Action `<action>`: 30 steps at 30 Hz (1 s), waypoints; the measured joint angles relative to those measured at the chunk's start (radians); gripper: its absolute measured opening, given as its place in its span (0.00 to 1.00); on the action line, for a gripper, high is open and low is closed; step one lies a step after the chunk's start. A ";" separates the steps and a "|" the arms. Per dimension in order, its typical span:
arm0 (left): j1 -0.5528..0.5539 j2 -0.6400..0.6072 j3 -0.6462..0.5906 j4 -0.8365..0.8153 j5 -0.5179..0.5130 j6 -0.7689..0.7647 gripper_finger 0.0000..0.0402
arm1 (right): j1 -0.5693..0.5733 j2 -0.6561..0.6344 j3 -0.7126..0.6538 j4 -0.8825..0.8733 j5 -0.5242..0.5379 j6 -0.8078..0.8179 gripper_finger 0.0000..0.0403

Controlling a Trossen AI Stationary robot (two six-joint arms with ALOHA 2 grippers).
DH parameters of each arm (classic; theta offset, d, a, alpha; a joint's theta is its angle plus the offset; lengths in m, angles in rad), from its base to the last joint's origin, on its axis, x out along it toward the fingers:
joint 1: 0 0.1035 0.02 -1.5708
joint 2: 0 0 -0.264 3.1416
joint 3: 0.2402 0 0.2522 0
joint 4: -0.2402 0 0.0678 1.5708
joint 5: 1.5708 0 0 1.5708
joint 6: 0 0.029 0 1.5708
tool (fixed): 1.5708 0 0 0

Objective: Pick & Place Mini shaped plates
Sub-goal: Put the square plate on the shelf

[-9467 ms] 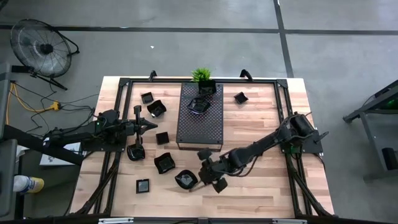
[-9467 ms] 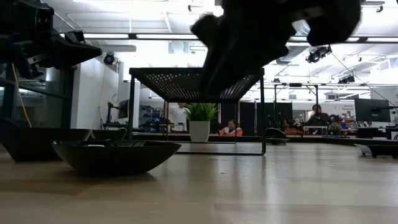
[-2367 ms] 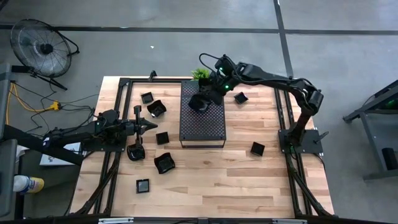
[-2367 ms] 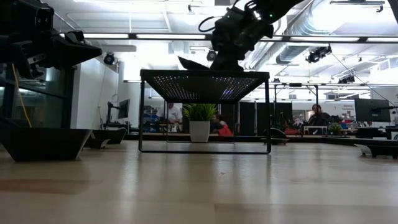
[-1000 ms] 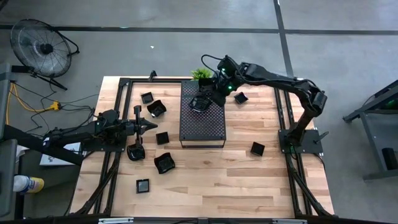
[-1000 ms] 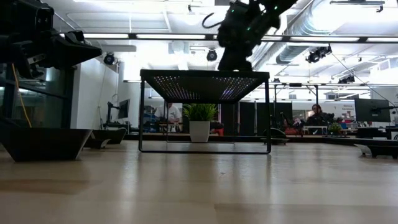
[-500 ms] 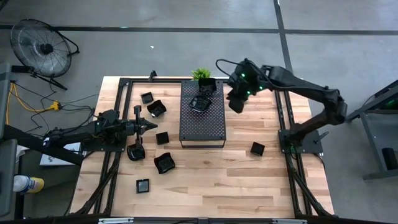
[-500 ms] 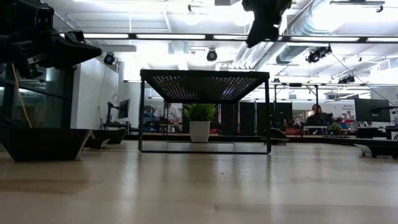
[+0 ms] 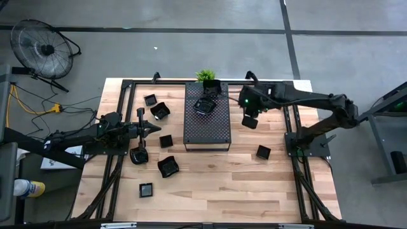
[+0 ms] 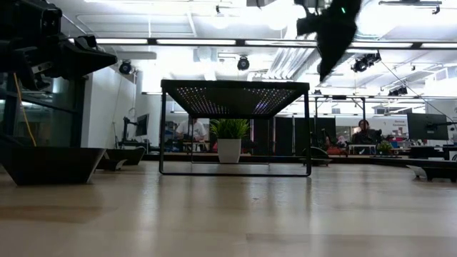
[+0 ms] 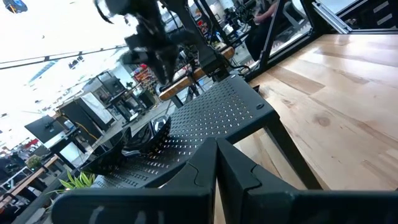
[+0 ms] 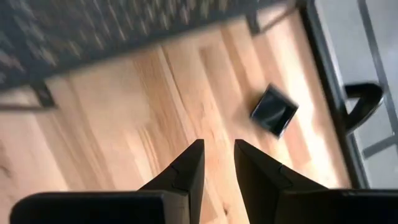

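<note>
Two dishes at least now sit together on the perforated tray (image 9: 205, 121), the cluster (image 9: 205, 104) lying at its far end near the small green plant (image 9: 205, 76), and the right gripper (image 9: 249, 119) has swung off the tray since a second ago, when it hung right over that cluster. It is now above the bare wood to the right of the tray, high up in the low view, its fingers (image 12: 190, 165) a little apart with nothing between them, so the delivery looks finished and the arm is free for another pick. Its wrist camera looks down on a square plate (image 12: 273, 111) lying alone on the table, which I judge a likely next target; in the high view another square plate (image 9: 263, 152) lies nearer the right arm's base. More mini shaped plates wait on the left side: a small square one (image 9: 150, 99), a wavy one (image 9: 159, 111), another square (image 9: 166, 140), a larger one (image 9: 168, 167) and one near the front edge (image 9: 146, 189). The left gripper (image 9: 154, 128) rests among these, left of the tray, its fingers (image 11: 239, 168) pressed together and empty, unmoved throughout.
</note>
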 joint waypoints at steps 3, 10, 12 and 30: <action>0.000 0.000 0.000 0.000 0.000 0.000 0.00 | -0.003 -0.034 -0.127 0.062 -0.004 -0.001 0.20; 0.000 0.000 0.000 0.000 0.000 0.000 0.00 | -0.003 -0.126 -0.333 0.187 0.000 -0.026 0.20; 0.000 0.000 0.000 0.000 0.000 0.000 0.00 | -0.008 -0.158 -0.367 0.208 0.005 -0.031 0.20; 0.000 0.000 0.000 0.000 0.000 0.000 0.00 | -0.262 -0.324 -0.617 0.644 -0.094 -0.516 0.20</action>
